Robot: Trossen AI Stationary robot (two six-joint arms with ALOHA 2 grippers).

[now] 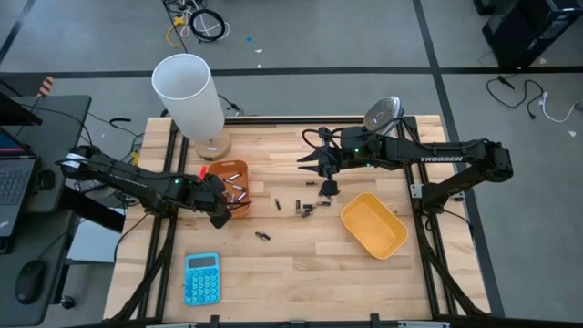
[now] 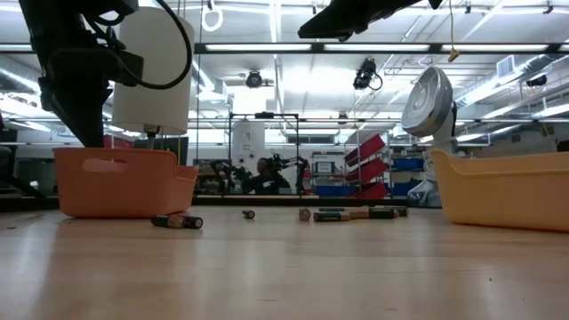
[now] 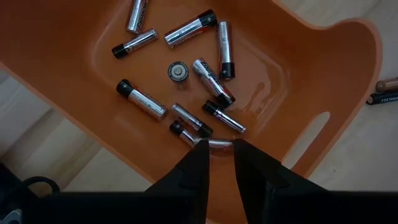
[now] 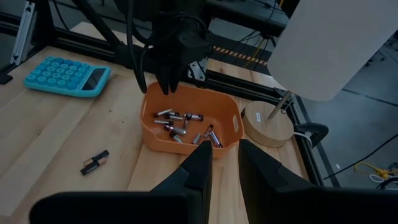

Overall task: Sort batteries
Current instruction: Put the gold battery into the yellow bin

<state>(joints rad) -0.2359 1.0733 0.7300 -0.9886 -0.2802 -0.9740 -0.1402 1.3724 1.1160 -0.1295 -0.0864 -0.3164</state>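
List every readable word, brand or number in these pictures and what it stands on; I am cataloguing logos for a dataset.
"TROSSEN": white letters on the dark right robot arm, high view.
Small silvery-grey and black cylindrical batteries in the orange rectangular plastic tray: printing too blurred to read.
Dark loose battery on the wooden table: white lettering, too small to read.
Light-blue calculator: key markings too small to read.

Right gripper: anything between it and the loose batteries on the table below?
Nothing visible. The right gripper hangs above bare wood, with the loose batteries just beside it; the yellow tray sits off to one side, clear of them.
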